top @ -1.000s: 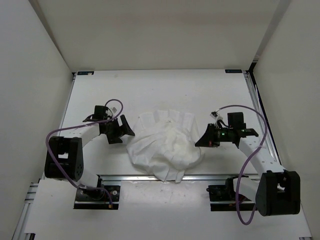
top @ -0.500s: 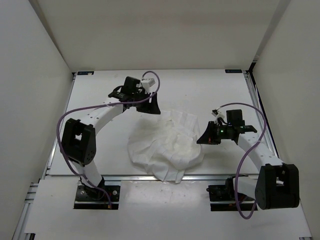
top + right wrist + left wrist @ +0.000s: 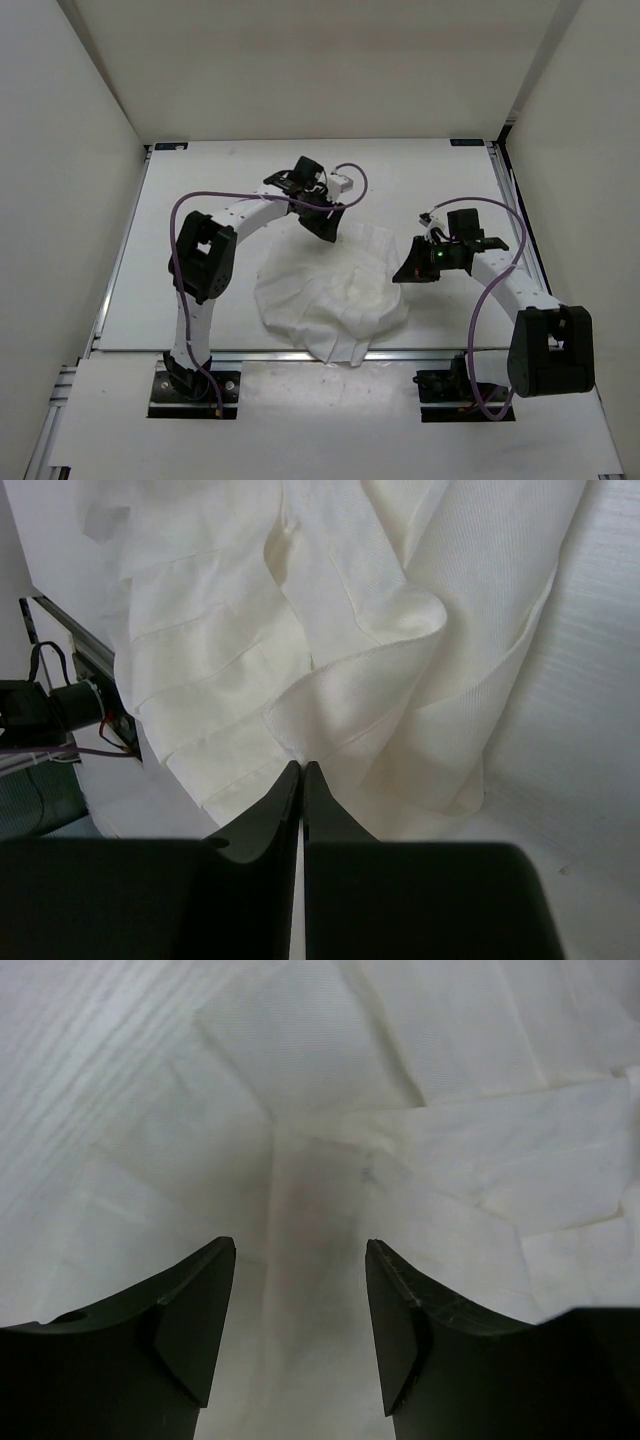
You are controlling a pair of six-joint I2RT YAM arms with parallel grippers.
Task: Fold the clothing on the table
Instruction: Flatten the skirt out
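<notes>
Limp, thin clothing (image 3: 335, 290) is best pinched at its far edge, below the parted, empty left fingers (image 3: 195, 1310); right fingers (image 3: 265, 825) are shut on a pinch of it.

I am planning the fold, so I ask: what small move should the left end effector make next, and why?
Probably lower and close: the left end effector hangs open over a crease at the far edge of the clothing, gripping nothing yet.

Right wrist: clothing (image 3: 330, 630) cut off at top; overhead, left hand (image 3: 326, 228) covers far edge.
</notes>
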